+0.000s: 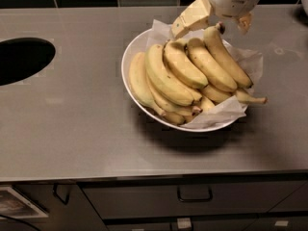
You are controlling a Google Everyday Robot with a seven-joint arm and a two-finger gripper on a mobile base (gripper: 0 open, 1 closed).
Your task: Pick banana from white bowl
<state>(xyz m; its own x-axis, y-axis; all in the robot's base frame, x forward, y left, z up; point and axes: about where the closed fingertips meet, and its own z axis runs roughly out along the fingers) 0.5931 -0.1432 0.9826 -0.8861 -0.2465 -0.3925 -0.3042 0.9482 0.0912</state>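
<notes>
A wide white bowl [129,57] lined with crinkled paper stands on the grey counter and holds several bananas. The banana [227,57] is the long one at the right of the pile, with its dark tip pointing to the back. My gripper [211,28] hangs over the bowl's back rim. It is open, with one cream finger [191,17] to the left of that dark tip and the other [244,22] to the right. The fingers do not close on the banana. A small banana with a thin stem [250,98] lies at the right edge.
A dark round opening [21,59] is cut into the counter at the left. Dark tiles run along the back wall. Drawers with a handle [195,195] sit below the counter's front edge.
</notes>
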